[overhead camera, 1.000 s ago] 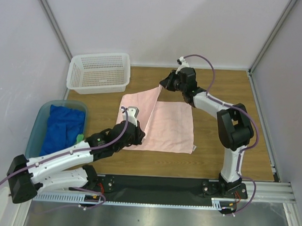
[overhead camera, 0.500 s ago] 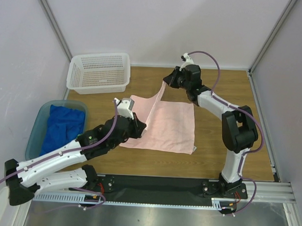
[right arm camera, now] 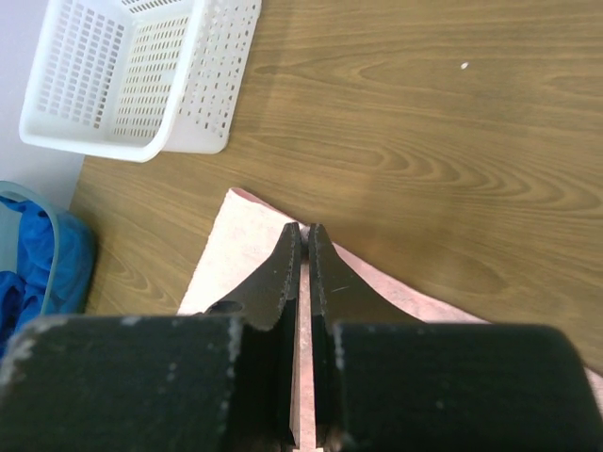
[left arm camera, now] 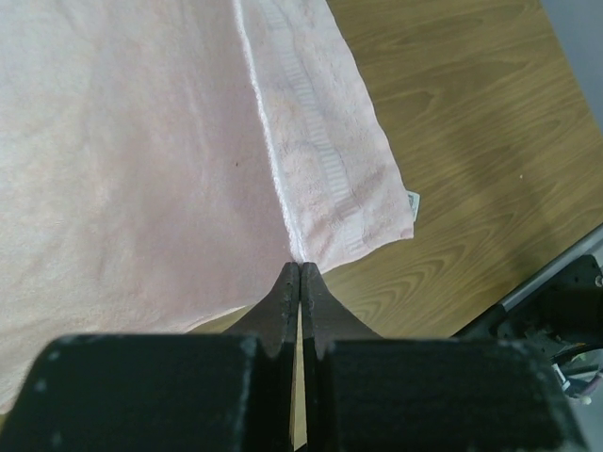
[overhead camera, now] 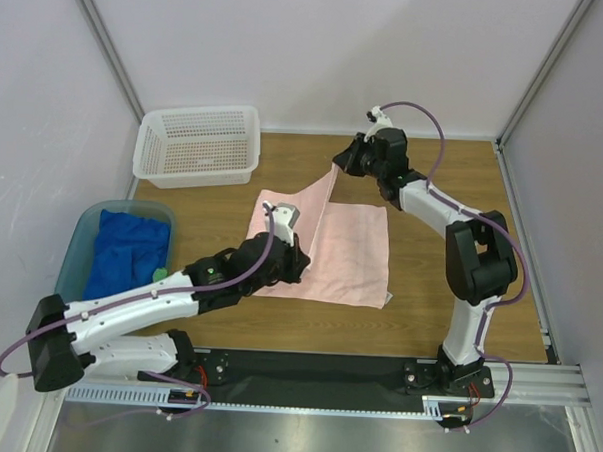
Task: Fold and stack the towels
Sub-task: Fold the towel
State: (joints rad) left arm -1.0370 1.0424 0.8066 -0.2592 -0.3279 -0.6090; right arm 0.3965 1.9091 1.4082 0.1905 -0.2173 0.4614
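**Top view:** The pink towel [overhead camera: 352, 250] lies mid-table. Its left part is raised in a ridge between the right gripper [overhead camera: 336, 165] at 12 o'clock and the left gripper [overhead camera: 297, 258] at 6. Bare table [overhead camera: 439, 282] runs from the towel's 3 o'clock edge to the rail. The white basket [overhead camera: 198, 169] sits at 10, and the tub [overhead camera: 80, 228] at 9 holds the blue towel [overhead camera: 130, 251] and green towel [overhead camera: 159, 275].

**Left wrist:** The jaws are pressed together, pinching the pink towel's hem. Only this view shows the woven band on the lower layer's edge, with open wood at 3 o'clock.

**Right wrist:** The jaws are closed on a pink sliver. The basket is well apart at 10 o'clock, with bare wood between.
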